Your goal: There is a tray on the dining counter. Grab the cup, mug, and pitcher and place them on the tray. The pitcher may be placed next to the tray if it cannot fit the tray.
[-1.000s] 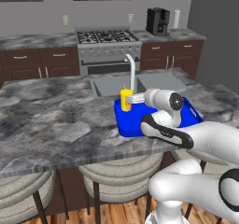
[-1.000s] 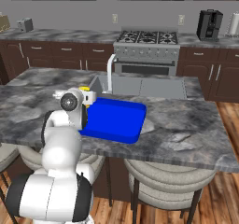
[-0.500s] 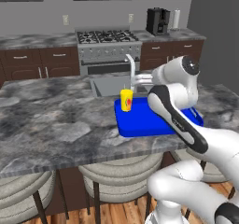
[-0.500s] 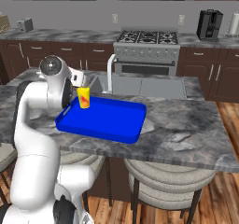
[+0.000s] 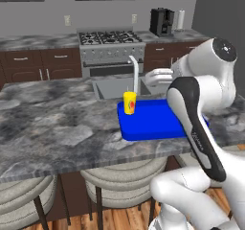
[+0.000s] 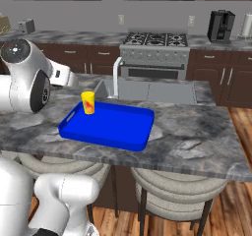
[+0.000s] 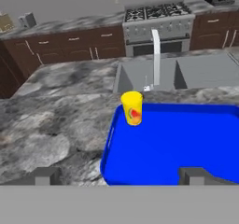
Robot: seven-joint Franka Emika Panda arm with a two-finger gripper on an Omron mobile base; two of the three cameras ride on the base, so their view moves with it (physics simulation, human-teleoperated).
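Grey marbled stone runs across the dining counter [image 5: 57, 128], an island with round stools [image 6: 167, 191] tucked beneath and dark wood cabinets and a steel range [image 6: 153, 53] behind. Toward the left corner of the bright blue tray [image 7: 186, 148] stands the yellow cup [image 7: 132, 108], upright, its red mark facing the hand camera, its base inside the raised rim. Just behind the tray, a sink [image 7: 196, 71] with a tall faucet [image 7: 156, 57] is set into the stone. Over the tray's near edge hangs the gripper [image 7: 119, 174], its two grey fingertips [image 7: 45, 175] spread wide apart with nothing between them, well clear of the cup.
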